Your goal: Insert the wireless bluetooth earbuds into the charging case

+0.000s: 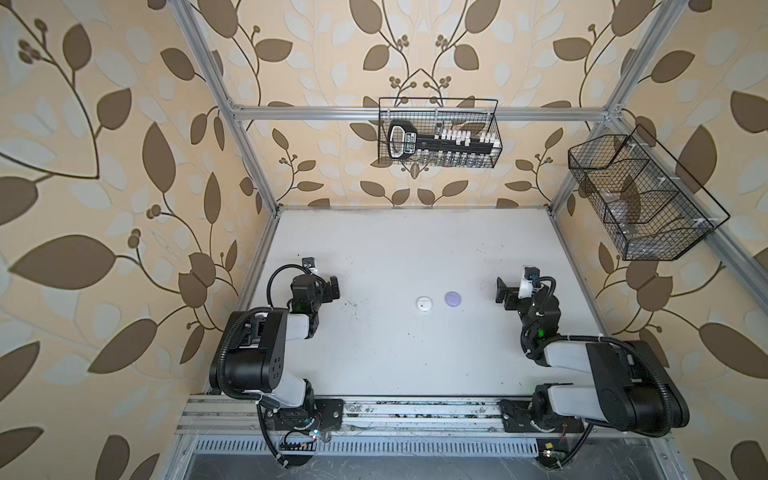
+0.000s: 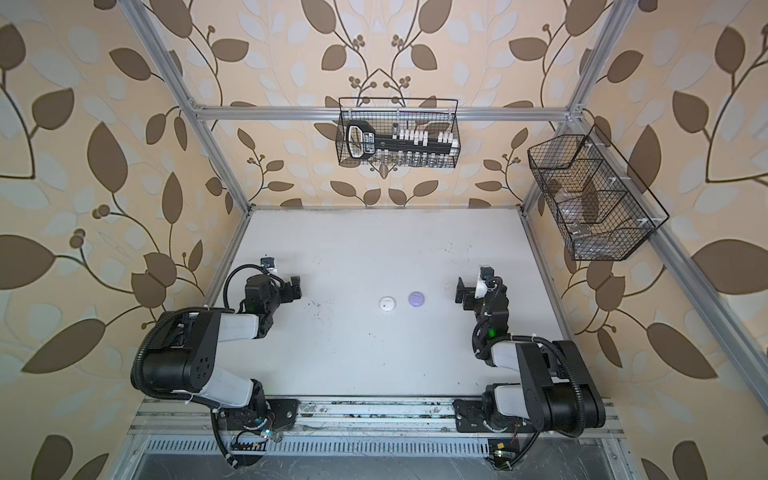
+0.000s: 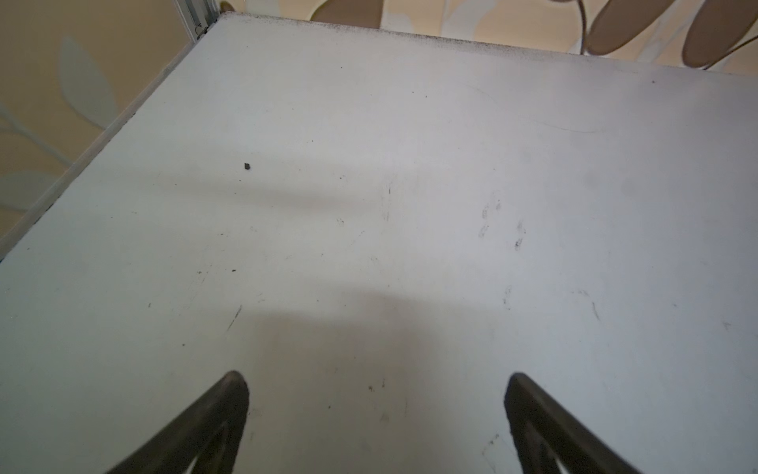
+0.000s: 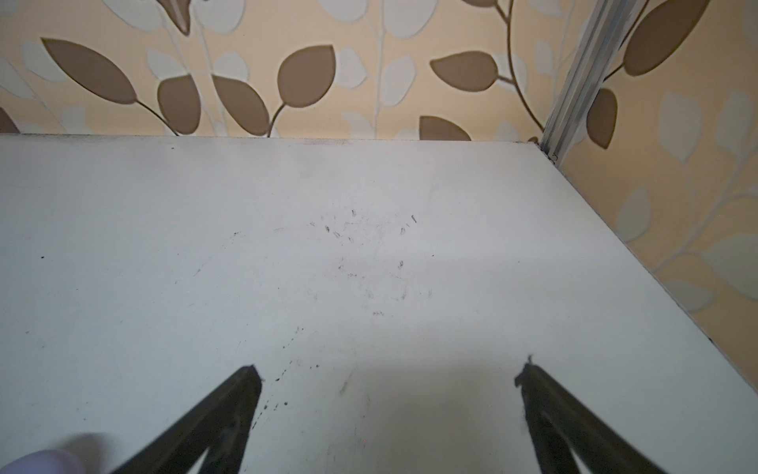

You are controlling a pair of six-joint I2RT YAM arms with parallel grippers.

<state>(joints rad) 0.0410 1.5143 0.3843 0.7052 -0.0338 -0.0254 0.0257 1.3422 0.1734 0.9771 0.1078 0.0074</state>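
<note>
Writing: only the label on the black tool (image 1: 405, 141) in the back wire basket (image 1: 438, 164), too small to read; no brand legible on either case. Count: 2 round cases, 2 wire baskets, 2 arms. White case (image 1: 424, 304) and lavender case (image 1: 453, 299) lie flat near the table (image 1: 395, 249) centre in both top views, lids down, just beside each other but apart, white at 9 o'clock of lavender. Earbuds can't be seen in any view. Left gripper (image 1: 333, 287) sits at 9 o'clock of the white case, well apart from it, jaws spread wide w/ nothing between; the left wrist view shows its gripper (image 3: 375, 381) over bare, scuffed tabletop. Right gripper (image 1: 502, 291) sits at 3 o'clock of the lavender case, nearer than the left one is to the white, not touching, jaws likewise wide apart and empty (image 4: 387, 373); a blurred lavender edge (image 4: 37, 461) shows in a corner of the right wrist view. Side basket (image 1: 640, 199) hangs at 2 o'clock of the table, back basket at 12.
</note>
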